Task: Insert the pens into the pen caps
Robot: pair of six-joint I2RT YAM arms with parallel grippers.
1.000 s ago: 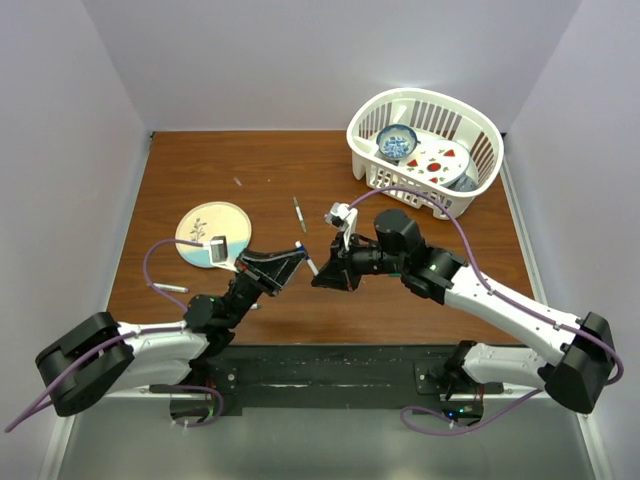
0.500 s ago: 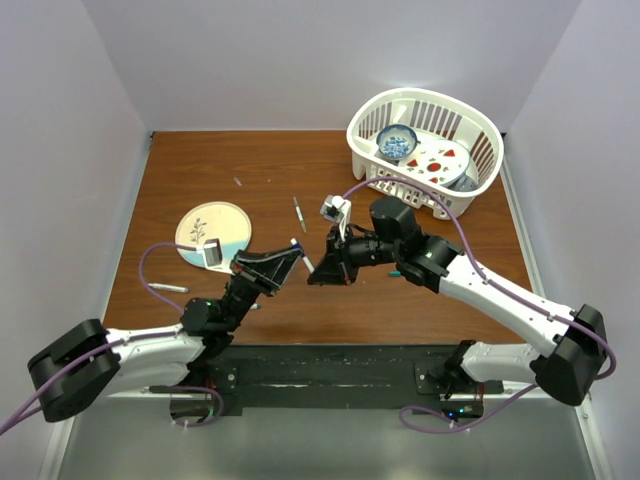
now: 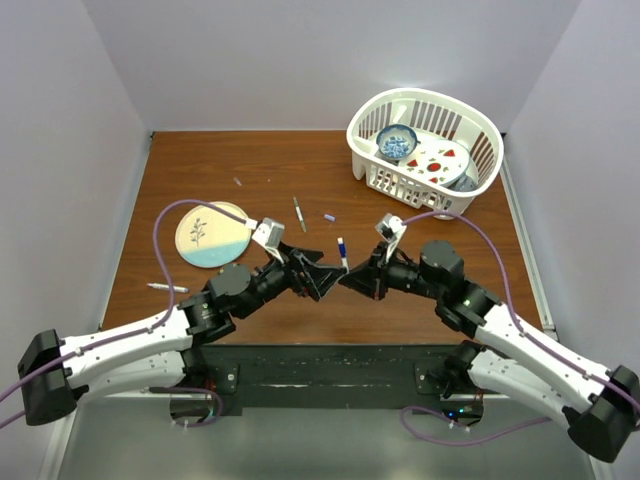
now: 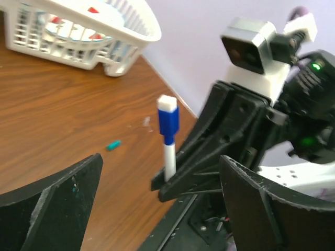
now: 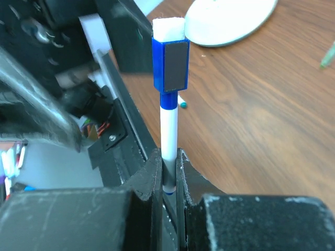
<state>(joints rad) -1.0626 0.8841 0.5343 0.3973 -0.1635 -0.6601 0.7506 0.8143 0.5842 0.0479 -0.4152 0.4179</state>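
- Moved toward the right side of the worktop [image 3: 250, 170] since a second ago.
- Pinches the white pen [image 5: 168, 125] upright in the right tool [image 5: 168, 157], with the blue cap [image 5: 170, 65] apparently seated on top, likely for steadiness.
- Spreads the left tool [image 4: 161, 159] wide, facing it, gripping nothing.

The top camera hangs above and behind my bases at the near edge. It faces the far edge from far enough off to take in the whole counter [image 3: 200, 165]. The camera on my left wrist sits low and close behind my left gripper [image 4: 161, 162], facing the far right corner, where the basket [image 4: 78, 36] stands. The one on my right wrist looks along my right gripper [image 5: 168, 154] toward the left edge and the plate [image 5: 230, 21]. All three views share the pen [image 5: 169, 104], which is very near in both wrist views.
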